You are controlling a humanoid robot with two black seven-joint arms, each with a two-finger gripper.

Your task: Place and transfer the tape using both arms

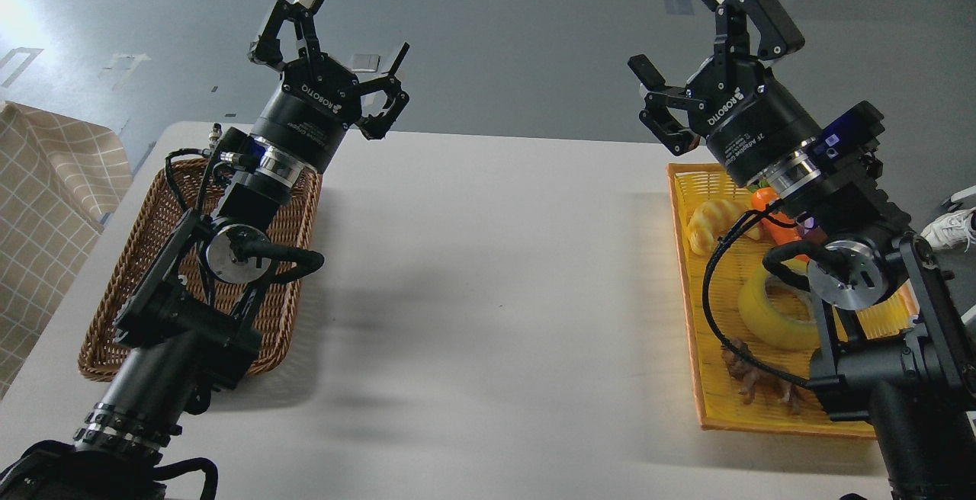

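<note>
The tape [770, 313], a yellow ring-shaped roll, lies in the orange-yellow tray [713, 408] at the right, partly behind my right arm. My right gripper [675, 27] is raised high above the tray's far end, its fingers spread open and empty. My left gripper [362, 24] is held up over the far end of the wicker basket [114, 309], also open with nothing between its fingers. Both grippers are well apart from the tape.
The tray also holds a pale yellow pastry-like item [709, 225], an orange carrot-like item [774, 222] and a brown item [751, 378]. The white table [488, 294] spans between basket and tray. A checked cloth [46, 195] hangs at far left.
</note>
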